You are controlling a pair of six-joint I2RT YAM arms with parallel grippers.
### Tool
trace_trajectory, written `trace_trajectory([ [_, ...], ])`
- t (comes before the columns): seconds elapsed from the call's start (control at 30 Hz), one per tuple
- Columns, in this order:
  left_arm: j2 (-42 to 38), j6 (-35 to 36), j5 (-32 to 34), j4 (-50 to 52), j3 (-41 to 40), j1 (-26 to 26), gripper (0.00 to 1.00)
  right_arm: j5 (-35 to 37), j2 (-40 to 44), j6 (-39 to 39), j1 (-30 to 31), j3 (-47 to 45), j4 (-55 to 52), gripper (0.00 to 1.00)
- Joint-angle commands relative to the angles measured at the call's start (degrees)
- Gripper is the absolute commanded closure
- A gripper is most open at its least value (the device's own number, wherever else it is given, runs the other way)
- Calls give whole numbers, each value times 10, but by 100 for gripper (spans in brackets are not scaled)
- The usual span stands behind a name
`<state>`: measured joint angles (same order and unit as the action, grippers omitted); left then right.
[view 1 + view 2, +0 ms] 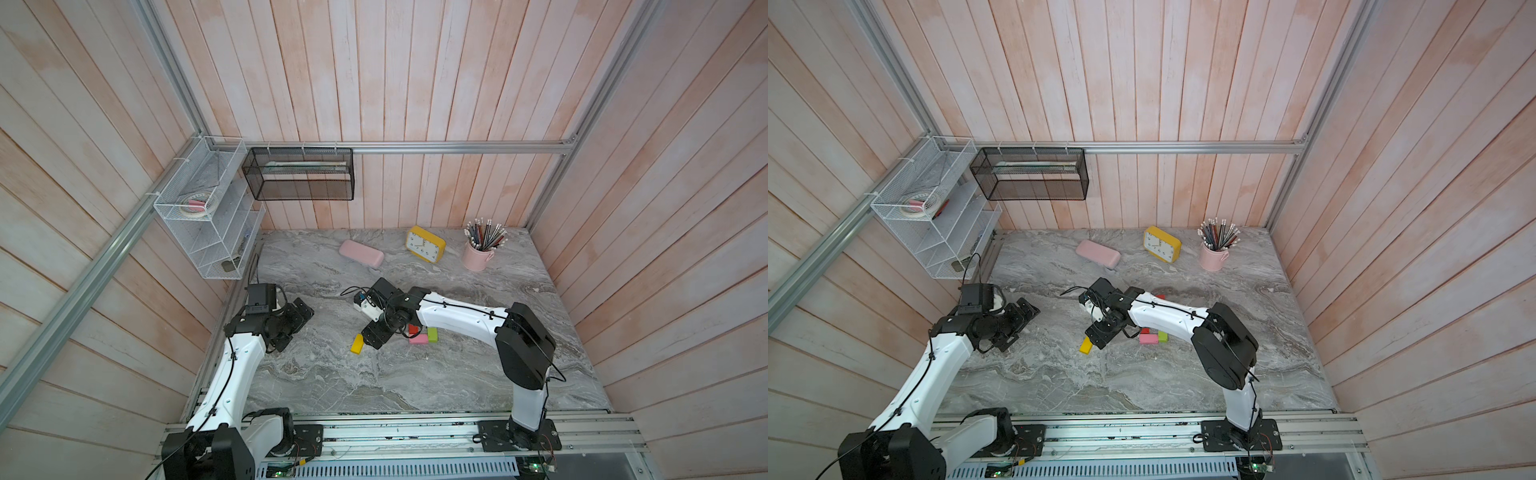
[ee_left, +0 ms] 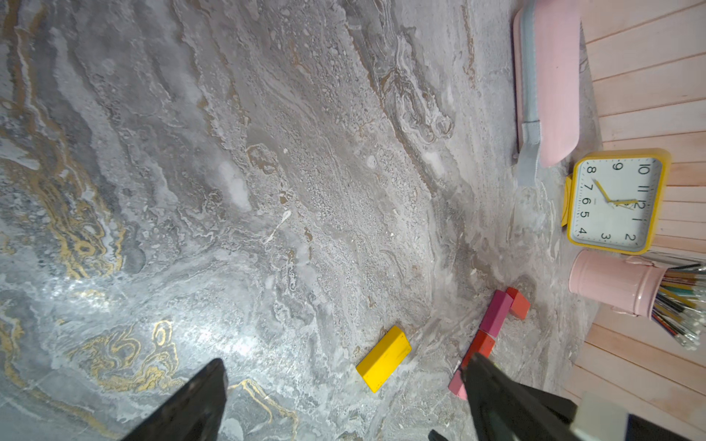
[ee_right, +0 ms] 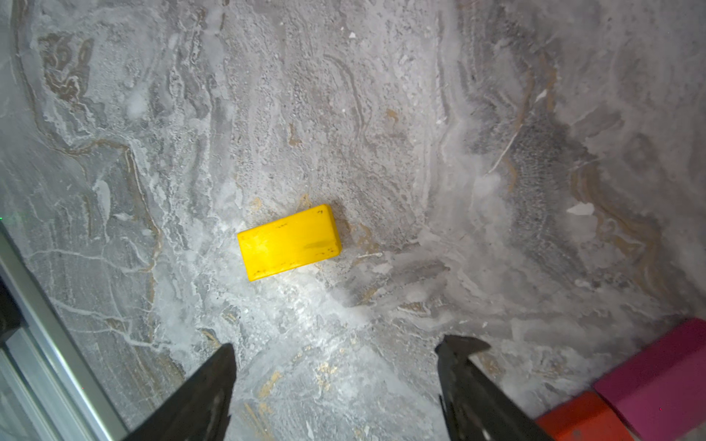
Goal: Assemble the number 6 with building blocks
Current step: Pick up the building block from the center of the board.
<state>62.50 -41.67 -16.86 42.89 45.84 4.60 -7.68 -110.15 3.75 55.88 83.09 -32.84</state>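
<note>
In both top views the right arm hides some blocks; a red block, light pink block and lime green block show together. The left wrist view adds the magenta block. The yellow block lies apart before the right gripper, spread wide and empty; the left gripper is likewise wide.

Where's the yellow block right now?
In a top view the yellow block lies alone, left of the pink block, just by the open right pincer.

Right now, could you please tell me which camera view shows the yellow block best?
The right wrist view: the yellow block lies whole, large and unobstructed on the table. The left wrist view shows it whole but smaller; both top views show it tiny.
</note>
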Motion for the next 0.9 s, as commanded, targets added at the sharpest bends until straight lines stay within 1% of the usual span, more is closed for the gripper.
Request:
trace_trajectory([
  [0.0,-6,-8,2,7,-8,4,2,9,-16,-7,11,16,13,17],
  [0.17,3,4,3,39,10,4,2,17,-43,7,15,45,-3,18],
  [0.3,4,21,11,46,17,5,2,38,-57,7,29,58,-11,19],
  [0.4,9,11,24,45,15,6,1,37,-71,8,33,64,-11,19],
  [0.53,10,-20,-5,19,-5,8,1,35,-87,3,36,73,-18,19],
  [0.6,12,-25,-8,13,-9,8,1,33,-87,4,36,73,-12,19],
  [0.87,35,-4,-9,20,11,14,1,23,-117,5,37,102,-15,19],
])
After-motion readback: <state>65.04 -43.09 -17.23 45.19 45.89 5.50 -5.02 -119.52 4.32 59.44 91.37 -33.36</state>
